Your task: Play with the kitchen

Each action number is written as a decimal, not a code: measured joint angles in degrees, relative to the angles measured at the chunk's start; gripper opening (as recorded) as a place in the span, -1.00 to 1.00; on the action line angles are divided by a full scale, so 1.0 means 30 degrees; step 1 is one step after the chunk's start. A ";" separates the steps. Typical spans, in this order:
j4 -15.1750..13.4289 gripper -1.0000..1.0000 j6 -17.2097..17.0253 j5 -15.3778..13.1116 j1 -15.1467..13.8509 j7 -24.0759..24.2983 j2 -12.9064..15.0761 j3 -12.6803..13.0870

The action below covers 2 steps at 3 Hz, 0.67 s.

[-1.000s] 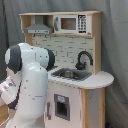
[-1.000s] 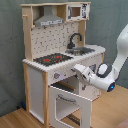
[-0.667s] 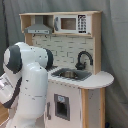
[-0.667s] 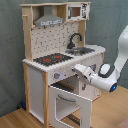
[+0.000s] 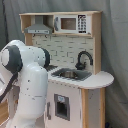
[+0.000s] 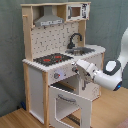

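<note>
The kitchen (image 6: 47, 75) is a tall toy of pale wood and white panels, seen in both exterior views. Its black-red stovetop (image 6: 52, 59) sits left of the sink (image 6: 82, 50) and black faucet (image 6: 75, 40). Above them are the pegboard back (image 6: 55, 37) and the hood (image 6: 49, 20). The white oven door (image 6: 70, 106) hangs open towards the front. My gripper (image 6: 81, 70) hovers at the counter's front edge, just above the open door, holding nothing visible. In the first exterior view my white arm (image 5: 27, 75) hides the gripper; the faucet (image 5: 84, 59) and sink (image 5: 70, 75) show.
A toy microwave (image 5: 70, 23) sits in the top shelf. A grey curtain (image 5: 112, 45) hangs behind the kitchen. The wooden floor (image 6: 107, 112) lies under my arm at the second exterior view's right. The rounded counter end (image 5: 102, 78) sticks out on the first exterior view's right.
My arm has shifted, the gripper moving up and sideways. The oven door stays open.
</note>
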 joint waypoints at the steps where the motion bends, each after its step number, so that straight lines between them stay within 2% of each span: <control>1: 0.1190 1.00 0.0009 -0.0143 0.0022 -0.1291 -0.0002 0.0870; 2: 0.1970 1.00 0.0601 -0.0342 0.0715 -0.2219 -0.0009 0.2015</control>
